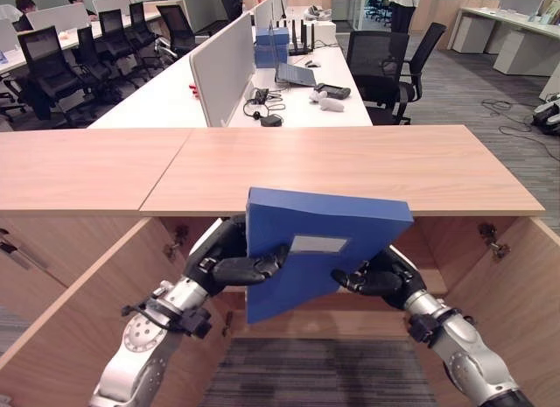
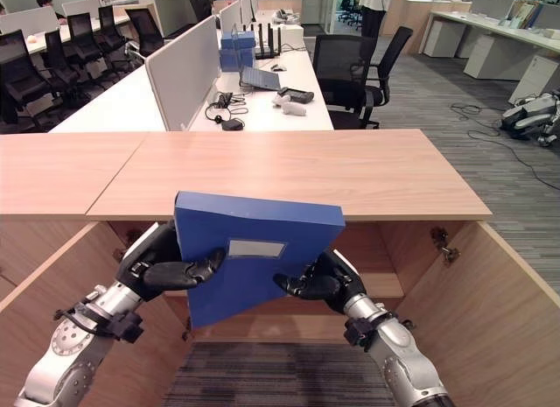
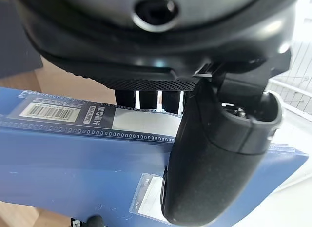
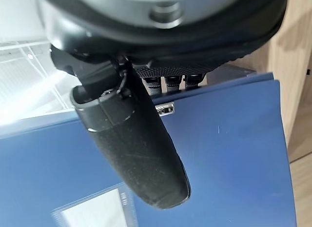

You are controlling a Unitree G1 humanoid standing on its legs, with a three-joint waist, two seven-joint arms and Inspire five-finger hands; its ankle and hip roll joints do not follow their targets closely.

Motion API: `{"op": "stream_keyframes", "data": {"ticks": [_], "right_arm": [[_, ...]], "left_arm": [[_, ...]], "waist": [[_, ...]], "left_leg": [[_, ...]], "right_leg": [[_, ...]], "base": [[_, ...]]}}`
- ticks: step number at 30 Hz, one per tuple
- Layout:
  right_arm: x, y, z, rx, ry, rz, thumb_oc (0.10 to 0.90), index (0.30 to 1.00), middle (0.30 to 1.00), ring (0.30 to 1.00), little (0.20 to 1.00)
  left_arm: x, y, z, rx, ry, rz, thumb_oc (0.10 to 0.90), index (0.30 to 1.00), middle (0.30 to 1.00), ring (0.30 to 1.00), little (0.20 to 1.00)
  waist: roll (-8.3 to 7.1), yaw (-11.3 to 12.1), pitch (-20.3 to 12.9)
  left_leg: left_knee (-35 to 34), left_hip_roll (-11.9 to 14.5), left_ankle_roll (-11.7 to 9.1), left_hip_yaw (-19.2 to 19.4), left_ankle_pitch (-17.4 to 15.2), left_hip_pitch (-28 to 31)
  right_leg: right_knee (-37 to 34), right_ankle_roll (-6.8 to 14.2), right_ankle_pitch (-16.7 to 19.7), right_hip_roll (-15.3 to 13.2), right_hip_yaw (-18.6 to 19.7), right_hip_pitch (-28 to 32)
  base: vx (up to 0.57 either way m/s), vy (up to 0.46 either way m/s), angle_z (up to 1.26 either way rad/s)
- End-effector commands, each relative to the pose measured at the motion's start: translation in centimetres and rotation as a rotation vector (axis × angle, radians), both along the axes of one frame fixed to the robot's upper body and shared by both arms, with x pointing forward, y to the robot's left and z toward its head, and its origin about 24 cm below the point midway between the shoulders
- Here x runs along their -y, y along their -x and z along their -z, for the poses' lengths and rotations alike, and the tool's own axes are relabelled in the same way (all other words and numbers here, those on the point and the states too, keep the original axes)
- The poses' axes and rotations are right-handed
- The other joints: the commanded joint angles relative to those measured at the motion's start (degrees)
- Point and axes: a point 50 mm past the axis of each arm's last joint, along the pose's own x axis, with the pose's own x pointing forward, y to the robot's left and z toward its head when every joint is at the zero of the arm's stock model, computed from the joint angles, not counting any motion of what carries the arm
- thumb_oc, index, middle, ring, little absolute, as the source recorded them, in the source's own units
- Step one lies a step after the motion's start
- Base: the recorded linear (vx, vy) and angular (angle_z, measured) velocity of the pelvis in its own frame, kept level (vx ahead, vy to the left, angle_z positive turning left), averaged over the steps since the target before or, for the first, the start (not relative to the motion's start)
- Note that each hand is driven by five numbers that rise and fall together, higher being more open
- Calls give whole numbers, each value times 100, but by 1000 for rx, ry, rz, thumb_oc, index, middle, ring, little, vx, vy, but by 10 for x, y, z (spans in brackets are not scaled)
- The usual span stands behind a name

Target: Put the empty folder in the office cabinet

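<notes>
Wood-grain cabinet (image 1: 350, 171) open | flat blue folder (image 1: 306, 249) pinched by left hand (image 1: 232, 263), right hand (image 1: 381, 276) open around it

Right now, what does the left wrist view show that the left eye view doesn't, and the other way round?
The left wrist view alone shows a barcode sticker on the folder's edge, close up. The left eye view alone shows the wooden cabinet with its doors open, the office desks and chairs beyond, and the right hand. Both show the blue folder with the left hand gripping it, thumb across its face.
</notes>
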Motion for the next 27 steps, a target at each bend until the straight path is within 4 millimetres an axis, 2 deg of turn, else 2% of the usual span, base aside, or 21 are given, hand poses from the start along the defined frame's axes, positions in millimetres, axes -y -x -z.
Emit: {"op": "stream_keyframes", "data": {"ticks": [1,7,10,19,21,27], "right_arm": [[-19,-33,-81,356,-97,-131,800,900,900,900,900],[-24,-33,-86,360,-93,-197,800,900,900,900,900],[-34,-33,-92,375,-98,-266,800,900,900,900,900],[-56,-31,-102,412,-256,-305,800,900,900,900,900],[-60,-29,-103,419,-284,-311,400,300,300,300,300],[-72,-25,-105,432,-372,-326,400,300,300,300,300]], "left_arm": [[23,-12,-65,257,117,232,400,300,300,300,300],[25,-5,-59,148,102,373,400,300,300,300,300],[30,-3,-55,71,115,448,400,300,300,300,300],[37,-6,-51,31,146,486,400,300,300,300,300],[38,-7,-50,31,164,480,400,300,300,300,300],[40,-10,-50,62,220,442,400,300,300,300,300]], "waist": [[-46,75,-181],[-36,70,-175],[-25,81,-172],[-9,95,-183],[-8,100,-186],[-8,116,-198]], "left_leg": [[0,-258,216,-81,-106,-150],[0,-267,210,-99,-154,-98],[0,-260,204,-104,-135,-113],[0,-266,207,-129,-119,-123],[0,-261,209,-138,-119,-128],[0,-263,220,-161,-129,-133]], "right_leg": [[292,109,-704,71,-71,255],[270,145,-744,66,-106,336],[272,165,-732,72,-126,322],[282,156,-756,83,-140,324],[290,150,-760,82,-141,318],[285,126,-764,86,-150,315]], "base": [[0,0,0],[15,0,0],[0,0,0],[0,-1,2],[0,0,0],[0,0,0]]}}
